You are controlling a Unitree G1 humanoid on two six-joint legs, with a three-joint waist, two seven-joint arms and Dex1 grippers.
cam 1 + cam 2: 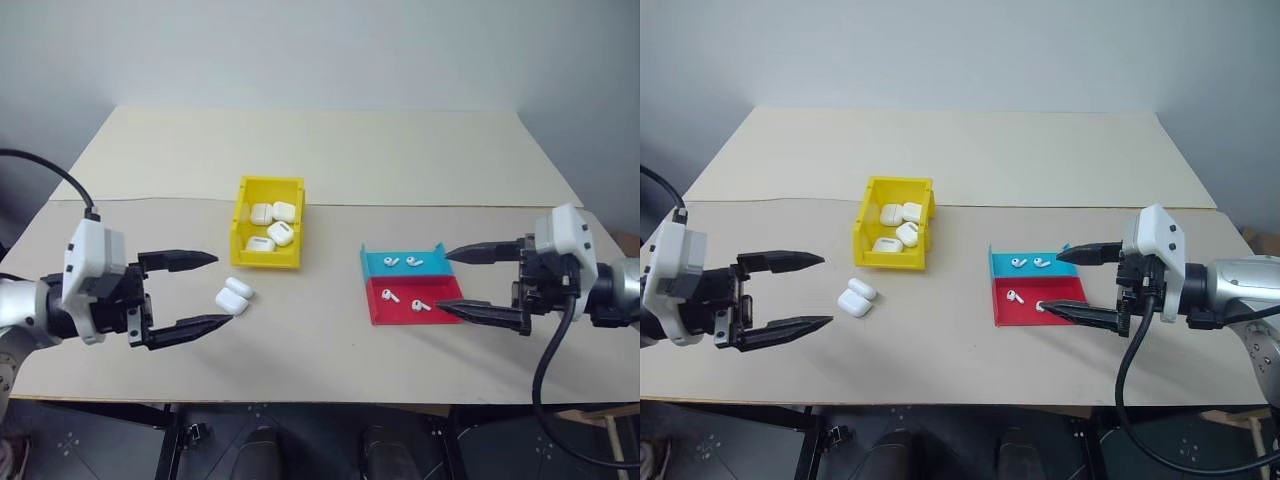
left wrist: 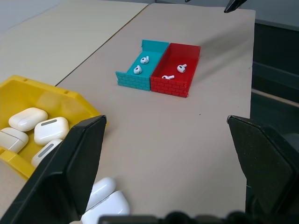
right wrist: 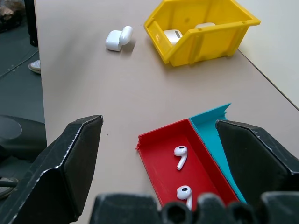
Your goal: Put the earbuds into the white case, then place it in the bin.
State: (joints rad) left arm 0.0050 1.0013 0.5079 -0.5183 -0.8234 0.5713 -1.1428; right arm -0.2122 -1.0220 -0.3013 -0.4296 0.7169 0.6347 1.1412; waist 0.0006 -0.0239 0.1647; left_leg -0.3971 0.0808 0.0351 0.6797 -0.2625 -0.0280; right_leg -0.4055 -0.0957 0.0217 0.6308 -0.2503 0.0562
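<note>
The yellow bin (image 1: 267,236) stands near the middle of the desk (image 1: 330,150) and serves as the landmark; it already holds several closed white cases, which suggests it is the drop-off for finished ones; just in front of it, a little toward the robot's left, the white case (image 1: 234,296) lies on the desk with its lid flipped up, apparently laid open so that earbuds can be dropped in; to the right of the bin, well apart from it, the blue tray (image 1: 404,262) and the red tray (image 1: 415,298) sit joined side by side, each carrying a pair of earbuds (image 1: 402,262), probably sorted this way so that a pair can be picked without mixing; the red tray's pair (image 3: 181,157) lies loose on its floor; the left hand (image 1: 198,293) hovers to the left of the bin beside the open case, its two black fingers spread wide and holding nothing, seemingly placed to steady or lift the case; the right hand (image 1: 478,282) hangs to the right of the bin, just past the trays, equally wide and empty, its lower finger close to the red tray's edge, likely poised to pinch an earbud; no earbud sits in the open case yet, so the task looks to be at its start.
</note>
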